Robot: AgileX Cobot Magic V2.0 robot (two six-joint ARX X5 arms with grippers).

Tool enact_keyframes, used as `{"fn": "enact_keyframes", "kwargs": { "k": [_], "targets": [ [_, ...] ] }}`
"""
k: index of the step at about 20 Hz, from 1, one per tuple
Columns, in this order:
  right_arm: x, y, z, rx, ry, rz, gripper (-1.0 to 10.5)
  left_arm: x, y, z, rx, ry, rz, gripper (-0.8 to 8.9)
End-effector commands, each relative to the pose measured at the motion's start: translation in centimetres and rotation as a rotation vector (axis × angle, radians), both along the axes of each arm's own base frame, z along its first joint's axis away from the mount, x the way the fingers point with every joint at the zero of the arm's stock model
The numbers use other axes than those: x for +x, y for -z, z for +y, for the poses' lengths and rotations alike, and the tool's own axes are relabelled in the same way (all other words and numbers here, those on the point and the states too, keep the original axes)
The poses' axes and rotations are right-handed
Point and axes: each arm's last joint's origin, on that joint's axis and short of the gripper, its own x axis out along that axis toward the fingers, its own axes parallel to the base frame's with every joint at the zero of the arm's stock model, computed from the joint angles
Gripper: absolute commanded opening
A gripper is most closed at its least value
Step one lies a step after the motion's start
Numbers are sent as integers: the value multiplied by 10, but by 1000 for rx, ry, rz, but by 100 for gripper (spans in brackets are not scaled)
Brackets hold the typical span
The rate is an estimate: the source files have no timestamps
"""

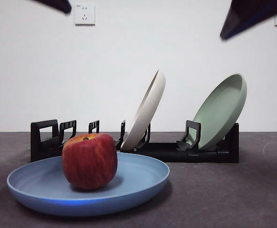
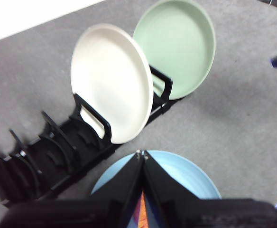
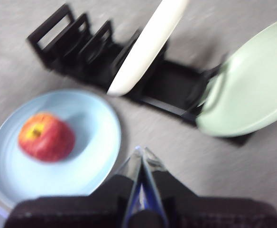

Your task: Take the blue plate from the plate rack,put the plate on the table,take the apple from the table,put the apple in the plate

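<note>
I see the apple (image 1: pixel 89 161) sitting upright in the blue plate (image 1: pixel 143 183), which lies flat on the bench (image 1: pixel 233 194) just in front of the rack (image 1: pixel 46 137). A cream plate (image 1: pixel 145 111) and a green plate (image 1: pixel 220 111) lean in the rack's slots. My left hand (image 2: pixel 142 154) is clenched empty with its tips pressed together, over the blue plate's edge near the rack. My right hand (image 3: pixel 142 151) is likewise pinched closed on nothing, above bare bench beside the blue plate.
</note>
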Motion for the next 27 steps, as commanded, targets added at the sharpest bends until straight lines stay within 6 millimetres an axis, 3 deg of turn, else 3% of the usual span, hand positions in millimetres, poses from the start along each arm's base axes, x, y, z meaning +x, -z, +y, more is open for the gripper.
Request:
{"fn": "enact_keyframes", "kwargs": {
  "k": [1, 4, 18, 20, 24, 27],
  "targets": [
    [-3, 23, -1, 34, -3, 14, -16, 0, 27, -1, -43, -11, -8, -9],
    [-3, 36, -1, 48, -8, 3, -15, 2, 48, -2, -76, -15, -20, -9],
    [-3, 36, -2, 74, 14, 21, -15, 0, 50, 0, -62, -25, -1, -3],
    [-3, 36, -2, 74, 14, 21, -15, -2, 44, 10, 14, -56, -97, -3],
    [-3, 36, -2, 74, 14, 21, -15, -6, 32, 38, -12, -171, -187, -3],
    [-3, 36, -2, 74, 14, 21, -15, -12, 44, 64, -49, -248, -208, -3]
  ]
}}
